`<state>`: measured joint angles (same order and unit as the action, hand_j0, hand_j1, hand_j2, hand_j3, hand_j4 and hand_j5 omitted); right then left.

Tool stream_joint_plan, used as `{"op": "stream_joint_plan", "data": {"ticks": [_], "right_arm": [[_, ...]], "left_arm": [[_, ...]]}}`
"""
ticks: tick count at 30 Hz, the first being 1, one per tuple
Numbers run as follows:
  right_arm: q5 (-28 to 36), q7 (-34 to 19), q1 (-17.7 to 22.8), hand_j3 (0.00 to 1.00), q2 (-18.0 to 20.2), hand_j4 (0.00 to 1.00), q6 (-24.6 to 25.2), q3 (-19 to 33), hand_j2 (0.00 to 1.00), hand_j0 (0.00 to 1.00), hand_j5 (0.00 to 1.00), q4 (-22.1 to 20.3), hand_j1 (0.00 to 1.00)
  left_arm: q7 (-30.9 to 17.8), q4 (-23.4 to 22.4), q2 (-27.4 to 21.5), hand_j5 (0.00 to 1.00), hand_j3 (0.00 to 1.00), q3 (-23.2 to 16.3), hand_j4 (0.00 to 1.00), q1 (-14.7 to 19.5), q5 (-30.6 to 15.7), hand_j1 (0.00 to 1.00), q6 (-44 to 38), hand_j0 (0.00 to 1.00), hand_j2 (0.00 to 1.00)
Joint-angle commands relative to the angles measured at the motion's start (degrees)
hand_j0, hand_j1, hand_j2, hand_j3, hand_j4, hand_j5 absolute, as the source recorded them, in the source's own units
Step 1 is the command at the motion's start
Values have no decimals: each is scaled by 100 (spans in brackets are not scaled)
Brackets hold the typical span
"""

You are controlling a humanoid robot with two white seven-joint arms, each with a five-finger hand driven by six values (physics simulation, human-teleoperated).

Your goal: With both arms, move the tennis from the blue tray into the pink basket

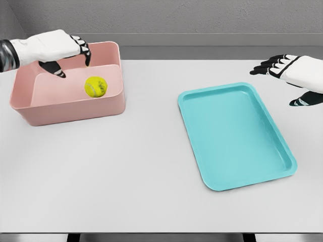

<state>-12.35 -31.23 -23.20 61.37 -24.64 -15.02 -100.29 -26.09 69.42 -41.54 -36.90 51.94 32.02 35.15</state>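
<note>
A yellow tennis ball (95,86) is inside the pink basket (70,108) at the table's far left, apart from any hand. My left hand (73,55) hovers over the basket just above and left of the ball, fingers relaxed and holding nothing. The blue tray (237,176) lies right of centre with nothing on it. My right hand (282,68) hangs beyond the tray's far right corner, fingers spread and holding nothing.
The white table (126,171) ends in a front edge along the bottom of the view. A grey wall runs behind the basket and the table's far edge.
</note>
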Motion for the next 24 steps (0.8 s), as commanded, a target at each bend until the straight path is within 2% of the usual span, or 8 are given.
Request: {"op": "stream_joint_plan", "data": {"ticks": [1, 9, 11, 12, 15, 17, 19, 24], "right_arm": [[22, 3, 0, 100, 7, 100, 11, -1, 100, 100, 100, 0, 100], [22, 3, 0, 100, 7, 100, 11, 8, 100, 100, 100, 0, 100], [22, 3, 0, 100, 7, 100, 11, 8, 100, 100, 100, 0, 100], [22, 3, 0, 100, 7, 100, 11, -1, 100, 100, 100, 0, 100], [22, 3, 0, 100, 15, 100, 11, 8, 100, 100, 100, -8, 100], [22, 3, 9, 100, 15, 100, 11, 8, 100, 100, 100, 0, 100], [22, 3, 0, 100, 7, 100, 11, 8, 100, 100, 100, 0, 100], [22, 3, 9, 100, 7, 100, 11, 8, 100, 100, 100, 0, 100]], "left_arm": [[7, -218, 129, 100, 100, 16, 100, 0, -30, 100, -15, 100, 100], [33, -122, 67, 100, 100, 16, 100, 0, -399, 100, -15, 100, 100], [42, 581, -512, 100, 100, 25, 100, -79, -548, 100, -15, 100, 100], [51, 863, -838, 100, 100, 51, 100, -281, -978, 100, -15, 100, 100], [42, 1407, -1295, 100, 100, 174, 100, -729, -1532, 100, -15, 100, 100], [33, 1759, -1479, 100, 100, 280, 100, -949, -1673, 100, -15, 100, 100], [16, 1961, -1620, 100, 100, 754, 100, -1415, -1770, 100, -15, 100, 100], [7, 2137, -1629, 100, 100, 939, 100, -1503, -1840, 100, -15, 100, 100]]}}
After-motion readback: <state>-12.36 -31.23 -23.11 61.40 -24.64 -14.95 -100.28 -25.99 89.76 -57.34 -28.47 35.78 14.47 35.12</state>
